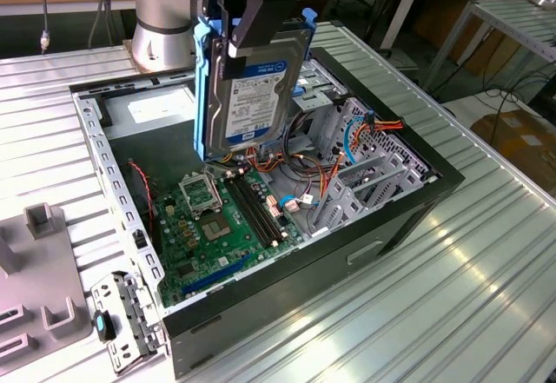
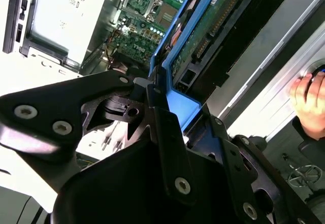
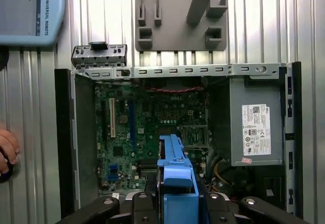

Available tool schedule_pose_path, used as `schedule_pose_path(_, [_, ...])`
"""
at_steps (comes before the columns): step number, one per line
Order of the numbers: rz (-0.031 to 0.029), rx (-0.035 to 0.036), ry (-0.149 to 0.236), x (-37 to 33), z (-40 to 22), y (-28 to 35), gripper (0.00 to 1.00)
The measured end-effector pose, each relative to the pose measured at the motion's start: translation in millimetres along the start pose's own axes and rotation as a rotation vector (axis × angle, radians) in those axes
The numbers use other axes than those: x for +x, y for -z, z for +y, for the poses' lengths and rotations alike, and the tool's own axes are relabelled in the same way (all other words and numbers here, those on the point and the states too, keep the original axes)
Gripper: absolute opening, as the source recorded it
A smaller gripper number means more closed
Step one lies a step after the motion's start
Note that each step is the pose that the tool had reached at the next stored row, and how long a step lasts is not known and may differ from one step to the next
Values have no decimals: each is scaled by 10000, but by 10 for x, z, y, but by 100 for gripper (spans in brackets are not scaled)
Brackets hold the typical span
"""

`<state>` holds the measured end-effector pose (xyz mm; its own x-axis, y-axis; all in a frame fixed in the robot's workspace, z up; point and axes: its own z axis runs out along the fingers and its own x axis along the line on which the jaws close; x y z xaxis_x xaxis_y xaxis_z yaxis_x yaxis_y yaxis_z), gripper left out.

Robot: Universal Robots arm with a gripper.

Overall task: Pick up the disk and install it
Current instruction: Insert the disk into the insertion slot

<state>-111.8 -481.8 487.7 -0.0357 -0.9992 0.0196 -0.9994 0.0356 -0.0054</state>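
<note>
The pincer (image 1: 249, 29) is clamped onto the upper end of the disk (image 1: 256, 96). The disk hangs on edge in the air, directly above the open computer case (image 1: 261, 322), with its labelled face towards the exterior view. Its lower end sits just over the motherboard (image 1: 217, 227) inside the case and touches nothing that I can see.

To my eye the disk is a stiff, dense slab, heavy for its size and unforgiving of knocks. The blue rails (image 3: 175, 178) along its edges are plastic and probably give a little. In the second wrist view its underside shows a bare green circuit board (image 2: 203, 31), so that face is best left alone. The sensible holds are the metal body or the railed edges, gripped firmly, since smooth metal could slide.

Inside the case, the grey power-supply box (image 3: 256, 127) fills one corner. The case rests on a ribbed metal surface (image 1: 417, 313), and a person's hand (image 3: 7, 150) rests beside the case.
</note>
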Motion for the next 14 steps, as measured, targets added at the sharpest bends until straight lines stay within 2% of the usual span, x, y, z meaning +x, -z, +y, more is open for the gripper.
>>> schedule_pose_path(14, [0, 0, 0, 28, -29, -5, 37])
